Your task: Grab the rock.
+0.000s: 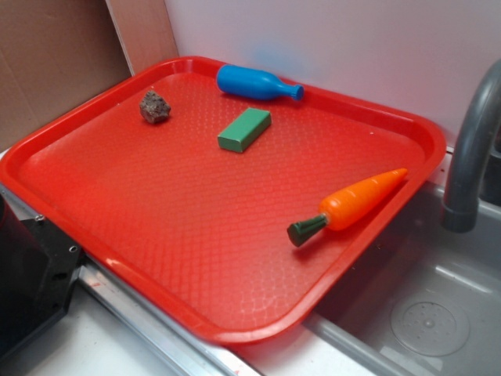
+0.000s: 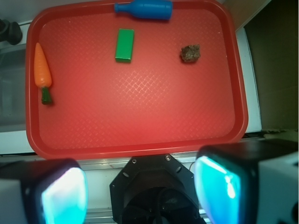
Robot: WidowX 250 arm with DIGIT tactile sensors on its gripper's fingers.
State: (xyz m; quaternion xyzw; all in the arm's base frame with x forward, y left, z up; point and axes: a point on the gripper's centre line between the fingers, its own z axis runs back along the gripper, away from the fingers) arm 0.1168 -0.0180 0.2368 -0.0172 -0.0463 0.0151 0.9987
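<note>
Rock (image 1: 155, 106) lies lumpy on the tray (image 1: 156, 219), no clear long axis; only the wrist view shows the gripper (image 2: 140, 186), fingers wide apart, empty

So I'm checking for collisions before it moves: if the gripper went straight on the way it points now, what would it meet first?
Probably the robot's own black base, centred between the open fingers in the wrist view. Depth is unclear. The rock sits far off on the red tray.
</note>
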